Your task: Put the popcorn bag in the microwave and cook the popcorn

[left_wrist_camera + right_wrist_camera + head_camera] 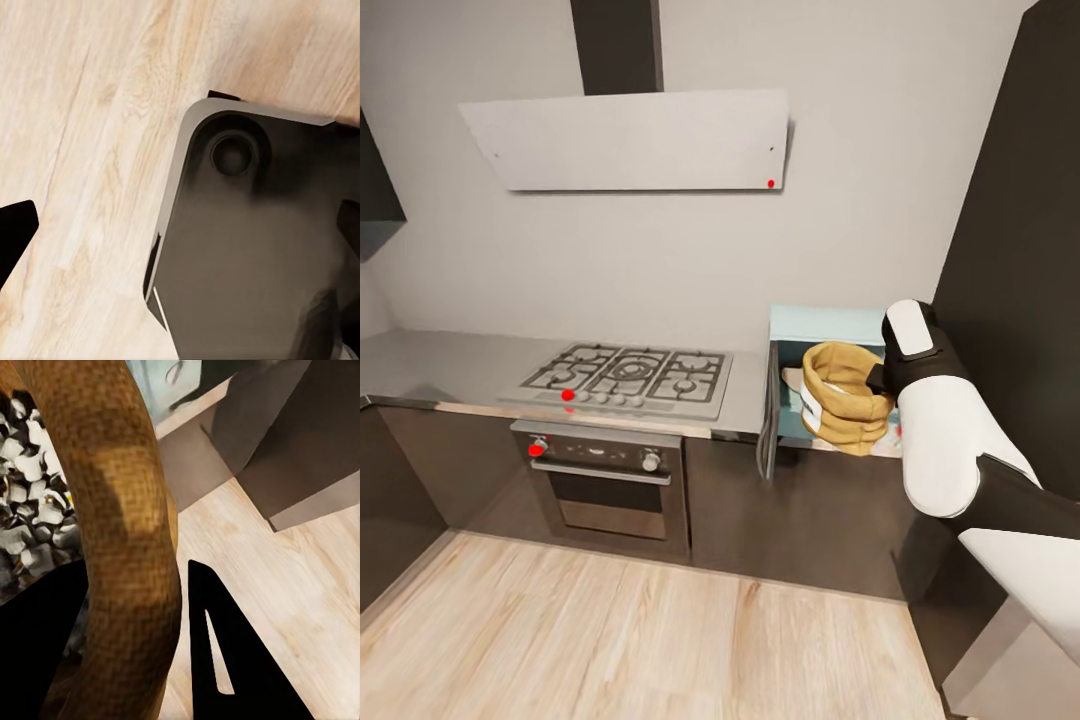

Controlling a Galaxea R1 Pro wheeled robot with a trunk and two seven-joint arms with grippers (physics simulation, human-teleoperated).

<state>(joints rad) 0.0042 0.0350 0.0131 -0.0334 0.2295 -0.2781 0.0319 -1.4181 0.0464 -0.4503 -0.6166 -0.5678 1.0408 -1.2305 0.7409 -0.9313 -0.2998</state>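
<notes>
**Steel worktop, open microwave, bag at the doorway**

Grey steel countertop [440,365] runs under a pale wall, with a gas hob [625,380] set into it and a dark oven [605,480] below; pale wood floor [610,640] lies in front. Right of the hob stands the mint-blue microwave [825,325], its door [767,415] swung open towards the hob.

At the microwave's mouth hangs the popcorn bag [847,395], tilted. The right gripper [135,607] is clamped on its rolled rim, one finger inside, one outside. White kernels show inside the bag.

It looks light, soft and crushable, so the thick rim seems the safest hold.

The left gripper [180,229] points at the floor, fingers apart, nothing between them.
</notes>
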